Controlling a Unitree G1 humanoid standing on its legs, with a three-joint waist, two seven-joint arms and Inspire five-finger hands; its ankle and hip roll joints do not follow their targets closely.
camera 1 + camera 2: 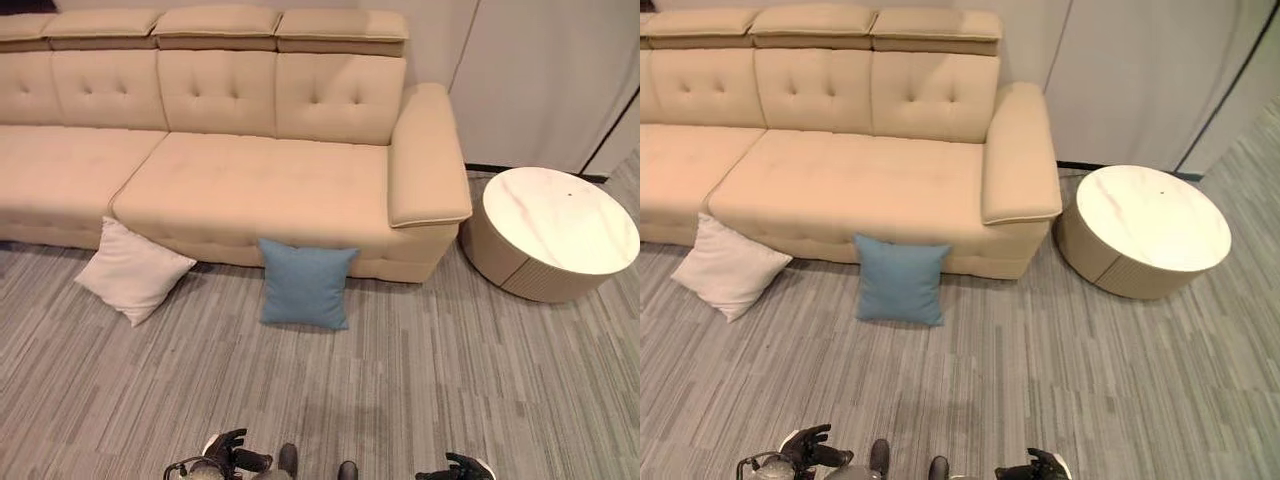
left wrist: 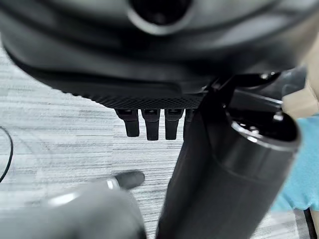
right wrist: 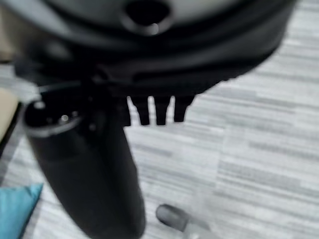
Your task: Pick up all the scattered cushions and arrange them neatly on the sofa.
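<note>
Two cushions lie on the floor against the sofa's front edge: a blue cushion [image 1: 305,285] propped upright below the right-hand seat, and a white cushion [image 1: 133,270] tilted on one corner, leaning at the seam between the two seats. Both look plump and softly filled, so I judge them light, yielding and free of breakage risk; the fabric will crumple rather than slip. A hold across an upper corner or along the top edge, thumb against fingers, should serve. The sofa [image 1: 240,185] has no cushion on its seats yet, so no part of the task is done. A round white side table [image 1: 560,230] stands just beside the sofa's right arm, well apart from both cushions. The left hand [image 1: 228,445] and right hand [image 1: 462,467] hang low, near the robot, holding nothing; their fingers appear straight and relaxed, though the wrist views are poor.
</note>
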